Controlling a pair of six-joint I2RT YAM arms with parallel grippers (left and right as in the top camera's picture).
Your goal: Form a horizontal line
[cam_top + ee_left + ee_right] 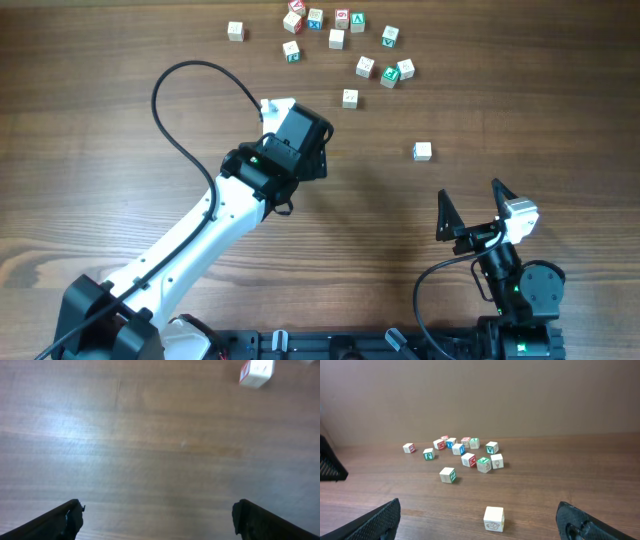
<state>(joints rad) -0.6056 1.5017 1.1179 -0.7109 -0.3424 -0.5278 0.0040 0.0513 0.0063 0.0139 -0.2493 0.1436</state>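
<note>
No bar of three touching cubes shows in any view; the cubes lie scattered. A loose group of small pale wooden cubes [364, 67] with red, green and blue symbols lies at the far middle of the table and also shows in the right wrist view [470, 459]. One pale cube [422, 151] lies alone, ahead of my right gripper [470, 192]. In the right wrist view this cube [493, 519] sits between the open, empty jaws [479, 510] but farther out. My left gripper [280, 108] is open and empty [157, 512] over bare wood.
A cube with a red side [256, 372] shows at the top right of the left wrist view. A single cube [235, 31] lies apart at the far left of the group. A black cable [185, 150] loops over the table beside the left arm.
</note>
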